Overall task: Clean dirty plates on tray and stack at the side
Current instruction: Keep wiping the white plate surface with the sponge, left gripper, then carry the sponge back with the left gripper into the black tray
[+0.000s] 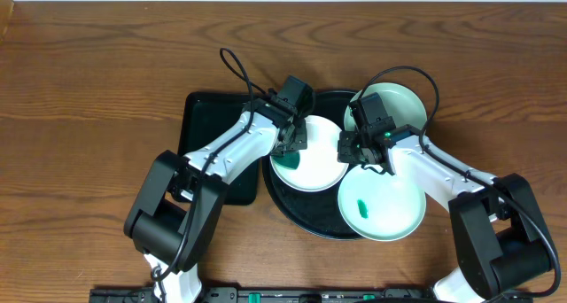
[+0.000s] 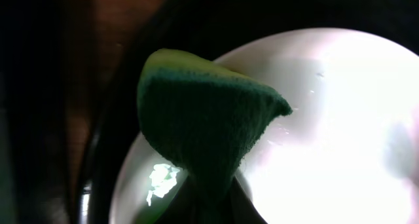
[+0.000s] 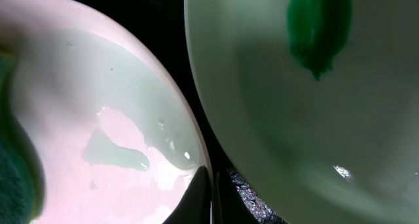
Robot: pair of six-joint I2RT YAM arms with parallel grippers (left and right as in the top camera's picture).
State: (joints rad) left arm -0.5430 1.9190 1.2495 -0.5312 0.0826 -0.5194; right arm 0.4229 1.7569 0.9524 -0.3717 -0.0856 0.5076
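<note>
Green sponge point(image 1: 285, 159), pinched in your left gripper point(image 1: 290, 143), is hanging over the white plate point(image 1: 314, 166) on the tray point(image 1: 297, 216) overhead. Left wrist: that plate is lying directly beneath. Right wrist: your right gripper point(image 3: 211, 191) is sitting closed on the white plate's rim, beside the mint plate point(image 3: 294, 132).

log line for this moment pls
left gripper shut on green sponge over white plate | right gripper shut on white plate's rim beside front mint plate | green smear on front mint plate
</note>
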